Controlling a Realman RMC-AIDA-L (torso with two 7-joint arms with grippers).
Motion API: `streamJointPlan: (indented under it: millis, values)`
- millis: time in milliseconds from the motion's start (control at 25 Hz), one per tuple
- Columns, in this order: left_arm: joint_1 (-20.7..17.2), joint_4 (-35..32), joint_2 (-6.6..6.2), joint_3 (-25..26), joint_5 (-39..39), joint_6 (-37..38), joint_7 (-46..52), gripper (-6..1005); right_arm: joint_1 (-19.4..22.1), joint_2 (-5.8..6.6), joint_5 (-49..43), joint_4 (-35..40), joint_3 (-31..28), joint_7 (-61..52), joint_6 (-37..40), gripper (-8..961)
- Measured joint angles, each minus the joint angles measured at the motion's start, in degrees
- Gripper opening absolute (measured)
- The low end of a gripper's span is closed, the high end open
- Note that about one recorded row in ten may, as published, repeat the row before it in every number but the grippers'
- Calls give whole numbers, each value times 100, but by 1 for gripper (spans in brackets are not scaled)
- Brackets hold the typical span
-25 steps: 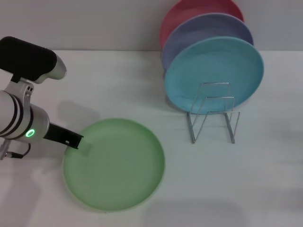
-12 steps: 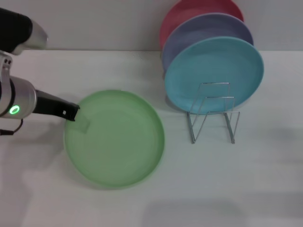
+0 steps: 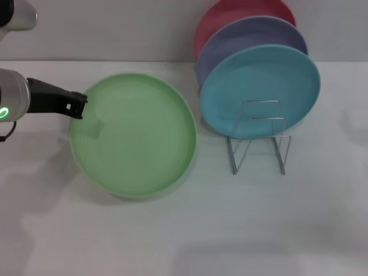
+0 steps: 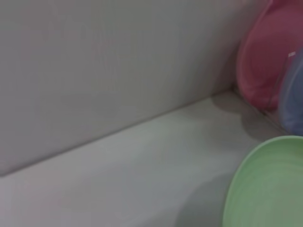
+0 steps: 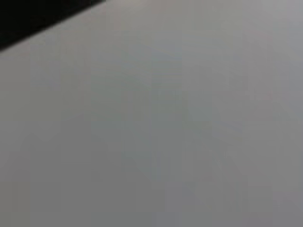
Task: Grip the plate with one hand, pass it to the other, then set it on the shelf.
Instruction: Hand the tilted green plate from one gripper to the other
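Note:
The light-green plate (image 3: 135, 135) is held off the white table, tilted, left of the rack in the head view. My left gripper (image 3: 77, 108), black and slim on the green-lit arm, is shut on the plate's left rim. The plate's edge also shows in the left wrist view (image 4: 265, 189). The silver wire shelf (image 3: 259, 141) stands at the right with its front slots bare. My right gripper is out of view; the right wrist view shows only a blank grey surface.
A turquoise plate (image 3: 261, 89), a lavender plate (image 3: 253, 37) and a red plate (image 3: 230, 14) stand upright in the back of the shelf. A grey wall (image 4: 118, 61) runs along the table's far edge.
My left gripper has lifted the green plate off the table and carried it up and away from me, with the plate now tilted. The rack and its plates have not moved.

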State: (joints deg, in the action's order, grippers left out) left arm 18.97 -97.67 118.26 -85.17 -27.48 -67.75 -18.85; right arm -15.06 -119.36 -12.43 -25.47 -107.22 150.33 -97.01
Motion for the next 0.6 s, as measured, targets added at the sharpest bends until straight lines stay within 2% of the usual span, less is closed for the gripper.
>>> streamJointPlan:
  millis: [80, 120, 160, 240, 320, 400, 440, 520, 600]
  values:
    - [-79, -81, 2, -18, 4, 187, -1, 29, -32, 17, -45, -609, 293, -206, 512, 752]
    - [-162, -110, -1, -19, -2, 399, -3, 29, 18, 58, -280, -1490, 628, -646, 1470, 752]
    - [-162, -110, -1, -19, -2, 399, -3, 29, 18, 58, -280, -1490, 628, -646, 1470, 752]
    - [-220, -113, -5, -19, -10, 539, -3, 29, 113, 87, -829, -2470, 792, -1403, 2629, 751]
    - [-281, -145, -4, -20, -6, 621, -4, 29, 184, 81, -1964, -3614, 821, -2624, 4023, 751]
    - [-299, -165, -2, -23, -4, 643, -5, 29, 146, 73, -3144, -4439, 846, -3911, 4953, 751]
    - [-309, -176, 0, -26, -6, 659, -5, 29, 77, 86, -4022, -4938, 869, -4886, 5376, 750]
    - [-329, -199, 2, -25, -5, 707, -5, 29, -146, 139, -5655, -5565, 872, -6711, 5746, 750]
    - [-335, -203, 2, -20, -9, 737, -5, 29, -429, 202, -7123, -6028, 845, -8275, 5722, 749]
